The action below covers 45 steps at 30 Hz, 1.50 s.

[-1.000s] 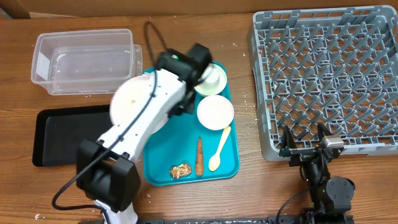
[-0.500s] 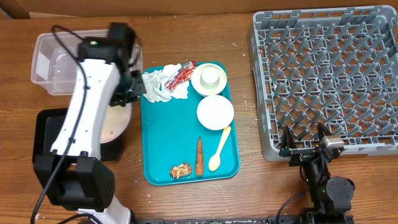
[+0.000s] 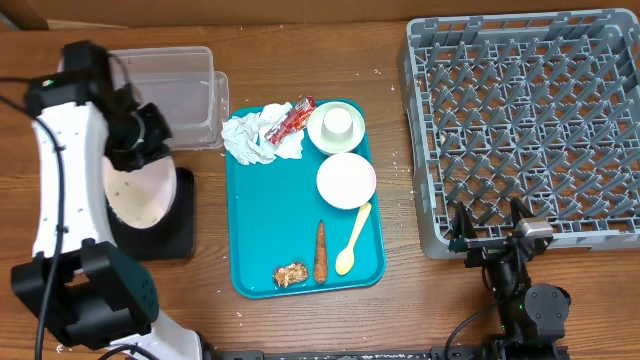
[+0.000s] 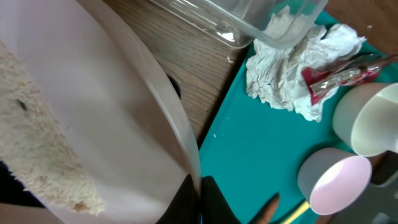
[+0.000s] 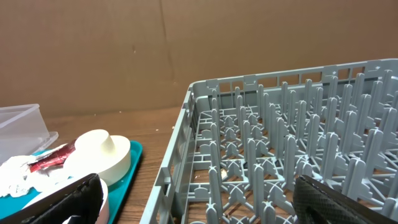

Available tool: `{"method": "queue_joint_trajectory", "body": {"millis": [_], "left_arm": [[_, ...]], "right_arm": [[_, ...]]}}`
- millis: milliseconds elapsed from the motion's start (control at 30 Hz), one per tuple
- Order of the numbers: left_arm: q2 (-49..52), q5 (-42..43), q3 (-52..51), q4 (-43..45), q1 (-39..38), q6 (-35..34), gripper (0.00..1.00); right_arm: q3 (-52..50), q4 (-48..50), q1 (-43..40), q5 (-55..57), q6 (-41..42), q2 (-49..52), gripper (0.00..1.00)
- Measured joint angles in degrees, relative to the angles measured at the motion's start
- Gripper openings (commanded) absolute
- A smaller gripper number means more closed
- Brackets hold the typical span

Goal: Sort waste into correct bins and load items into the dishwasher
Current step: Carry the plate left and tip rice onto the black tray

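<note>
My left gripper (image 3: 150,152) is shut on the rim of the pale pink-white plate (image 3: 140,192). The plate hangs tilted over the black tray (image 3: 172,238), below the clear tub (image 3: 165,85). In the left wrist view rice-like crumbs (image 4: 37,155) cling to the plate (image 4: 112,124). On the teal tray (image 3: 270,220) lie the crumpled napkin (image 3: 255,135), red wrapper (image 3: 290,118), a cup in a bowl (image 3: 338,125), a second bowl (image 3: 346,180), the yellow spoon (image 3: 353,238), carrot stick (image 3: 320,250) and brown chunk (image 3: 290,273). My right gripper (image 3: 490,232) stands open and holds nothing, at the front edge of the grey dish rack (image 3: 530,120).
Brown cardboard backs the wooden table (image 3: 400,300) in the right wrist view. The rack (image 5: 280,137) fills the right side, its upright pegs bare. White crumbs (image 3: 395,160) dot the wood between teal tray and rack.
The left arm swung the plate left, off the teal tray, to above the black tray, uncovering napkin and wrapper. The right arm has not moved.
</note>
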Motion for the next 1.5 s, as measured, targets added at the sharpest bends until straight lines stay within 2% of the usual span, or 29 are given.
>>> {"method": "queue_joint_trajectory", "body": {"millis": [333, 600, 1167, 1300, 1500], "left_arm": [[-0.2, 13.5, -10.2, 7.1, 8.7, 4.5, 0.04], [-0.2, 22.4, -10.7, 7.2, 14.6, 8.2, 0.04], [-0.2, 41.7, -10.7, -1.2, 25.6, 18.5, 0.04], [-0.2, 44.5, -10.7, -5.1, 28.2, 20.9, 0.04], [-0.2, 46.8, -10.8, -4.1, 31.5, 23.5, 0.04]], "right_arm": [[0.0, 0.0, 0.0, 0.0, 0.0, 0.0, 1.00], [0.0, 0.0, 0.0, 0.0, 0.0, 0.0, 1.00], [0.0, 0.0, 0.0, 0.0, 0.0, 0.0, 1.00], [0.0, 0.0, 0.0, 0.0, 0.0, 0.0, 1.00], [0.0, 0.0, 0.0, 0.0, 0.0, 0.0, 1.00]]}}
